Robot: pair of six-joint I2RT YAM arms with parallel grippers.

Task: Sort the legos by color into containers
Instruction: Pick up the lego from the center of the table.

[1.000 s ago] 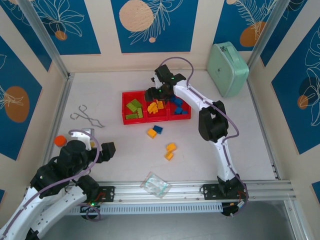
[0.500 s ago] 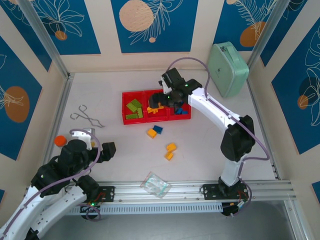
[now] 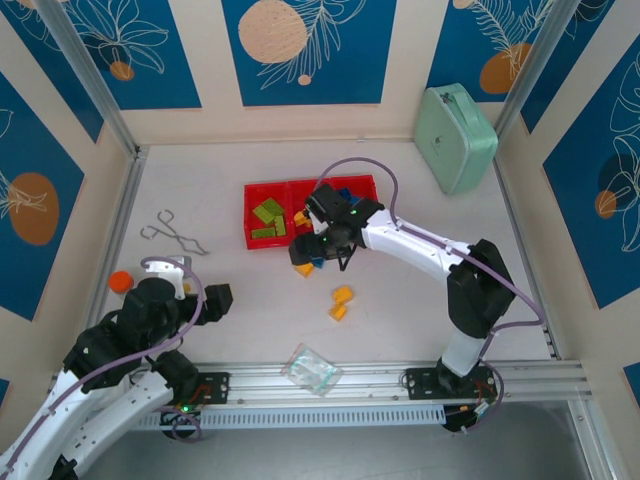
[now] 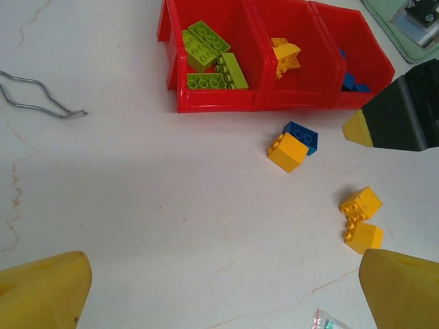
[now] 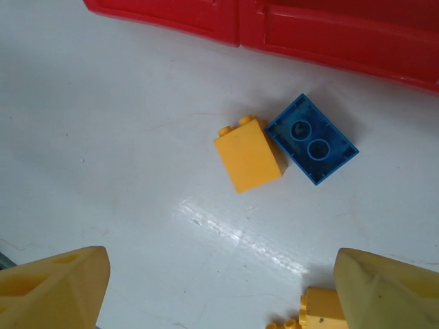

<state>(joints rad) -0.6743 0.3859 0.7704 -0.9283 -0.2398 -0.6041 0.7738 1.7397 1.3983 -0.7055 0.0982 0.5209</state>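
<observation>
Got a yellow lego (image 5: 248, 163) and a blue lego (image 5: 312, 148) touching on the worktop (image 5: 103, 137), just in front of the red containers (image 4: 226, 103), plus two more yellow legos (image 4: 361, 203) nearby. Seeing the right gripper (image 5: 221, 267) wide open right above that pair, gripping nothing. Seeing the left gripper (image 4: 223, 277) open and empty too, well back.

Lab robot cell; aluminium framing (image 3: 380, 372); printed backdrop panels (image 3: 300, 50) around a white table (image 3: 270, 310).

Right hand (image 3: 310, 252) left the containers (image 4: 219, 103) for the loose yellow brick (image 5: 248, 163)
</observation>
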